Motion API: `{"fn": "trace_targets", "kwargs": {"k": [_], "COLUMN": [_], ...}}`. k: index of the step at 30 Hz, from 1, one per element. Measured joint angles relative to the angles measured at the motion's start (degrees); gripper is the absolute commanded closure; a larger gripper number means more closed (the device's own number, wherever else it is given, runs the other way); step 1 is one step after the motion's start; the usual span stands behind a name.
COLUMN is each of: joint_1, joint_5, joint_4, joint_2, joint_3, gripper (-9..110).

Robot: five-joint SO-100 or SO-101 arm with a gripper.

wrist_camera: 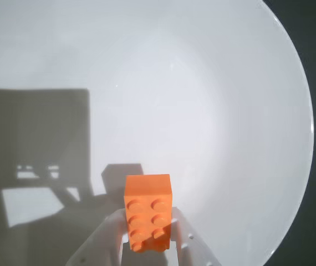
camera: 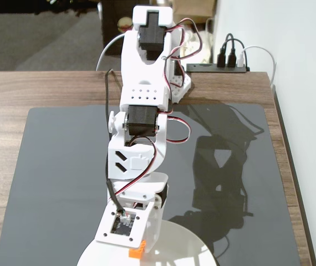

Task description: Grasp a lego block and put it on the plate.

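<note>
My gripper (wrist_camera: 147, 244) clamps the orange lego block (wrist_camera: 148, 213) over the white plate (wrist_camera: 230, 111), at 6 o'clock in the wrist view. I'd lower gently, then release well inside the rim.

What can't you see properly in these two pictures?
- Plate: the fixed view's bottom edge and the arm hide most of it.
- Lego block: only an orange corner shows there, behind the gripper.
- Whether the lego block touches the plate: unclear in the wrist view.
- Gripper: cut off by that view's bottom edge.
</note>
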Motion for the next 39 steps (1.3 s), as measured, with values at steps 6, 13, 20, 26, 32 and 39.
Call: {"fn": "trace_targets", "kwargs": {"k": [6,13,20,26,32,39], "joint_1": [-0.70,-0.70,-0.70,-0.97,-0.88,-1.14], "joint_5": [0.88,0.88,2.29,2.72,3.08,3.08], "joint_4": [0.62,2.64,3.69,6.86,11.25,14.68], "joint_2": [-0.70,-0.70,-0.70,1.58,6.86,14.15], "joint_3": [0.00,0.00,0.00,-0.09,-0.09,3.16], "gripper": [87,79,79,79,79,80]}}
